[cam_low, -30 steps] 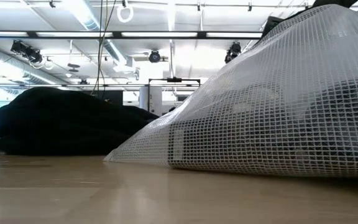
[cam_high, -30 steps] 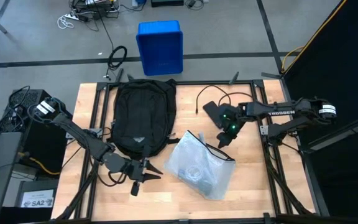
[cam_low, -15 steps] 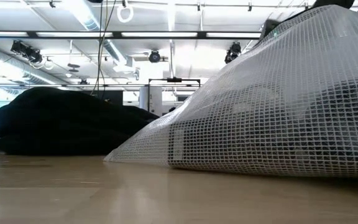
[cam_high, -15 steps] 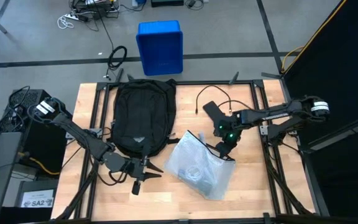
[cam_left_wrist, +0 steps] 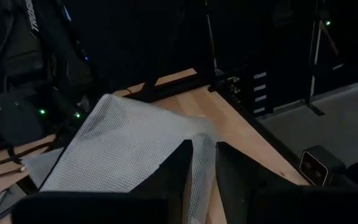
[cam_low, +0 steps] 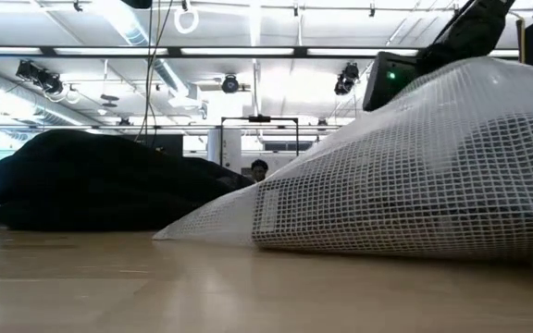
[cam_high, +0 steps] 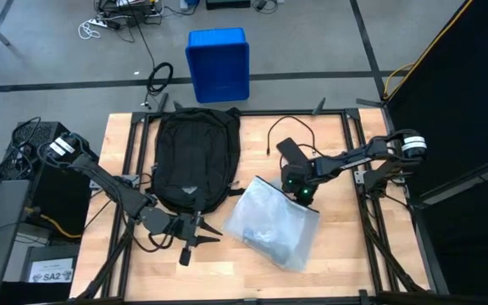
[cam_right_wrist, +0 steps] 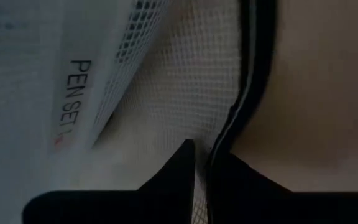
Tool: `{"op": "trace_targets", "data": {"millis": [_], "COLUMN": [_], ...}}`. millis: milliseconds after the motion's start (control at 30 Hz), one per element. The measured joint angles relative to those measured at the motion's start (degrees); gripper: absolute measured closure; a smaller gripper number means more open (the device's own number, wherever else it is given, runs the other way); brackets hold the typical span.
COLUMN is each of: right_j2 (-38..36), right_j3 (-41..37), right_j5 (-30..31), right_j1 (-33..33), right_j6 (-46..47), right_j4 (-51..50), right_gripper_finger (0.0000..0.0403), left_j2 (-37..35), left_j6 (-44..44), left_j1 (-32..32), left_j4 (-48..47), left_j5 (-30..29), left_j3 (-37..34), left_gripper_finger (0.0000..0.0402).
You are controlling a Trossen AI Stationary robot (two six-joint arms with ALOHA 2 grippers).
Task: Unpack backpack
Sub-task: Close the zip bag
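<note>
- The backpack (cam_high: 195,161) lies flat on the back left part of the counter (cam_high: 337,254), top end toward the far edge.
- A clear mesh pouch (cam_high: 275,224) lies just right of the backpack, near the counter's middle, with a box marked "PEN SET" (cam_right_wrist: 73,93) inside.
- The right gripper (cam_high: 297,191) sits at the pouch's upper right corner, fingers pinched together on the pouch's dark zipper edge (cam_right_wrist: 244,93).
- The left gripper (cam_high: 206,235) hovers high near the front left, just in front of the backpack, fingers nearly closed, holding nothing.
- A blue bin (cam_high: 218,63) stands on the floor beyond the counter.
</note>
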Motion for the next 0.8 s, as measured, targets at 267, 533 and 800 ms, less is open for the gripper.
{"op": "trace_targets", "data": {"millis": [267, 533, 800], "right_j2": [-0.02, -0.07, -0.11], "right_j3": [11.0, 25.79, 33.54], "right_j5": [21.58, 36.62, 39.31], "right_j1": [2.5, 6.0, 9.28], "right_j6": [-7.02, -12.27, -14.05], "right_j4": [-10.95, -22.21, -22.92], "right_gripper_finger": [0.0403, 0.0403, 0.0403], "left_j2": [0.0, 0.0, 0.0], "left_j6": [0.0, 0.0, 0.05], "left_j1": [0.07, 0.08, 0.09], "left_j4": [0.13, 0.15, 0.09], "left_j5": [-0.03, -2.8, -11.51], "left_j3": [0.0, 0.0, 0.0], "left_gripper_finger": [0.0357, 0.0357, 0.0357]}}
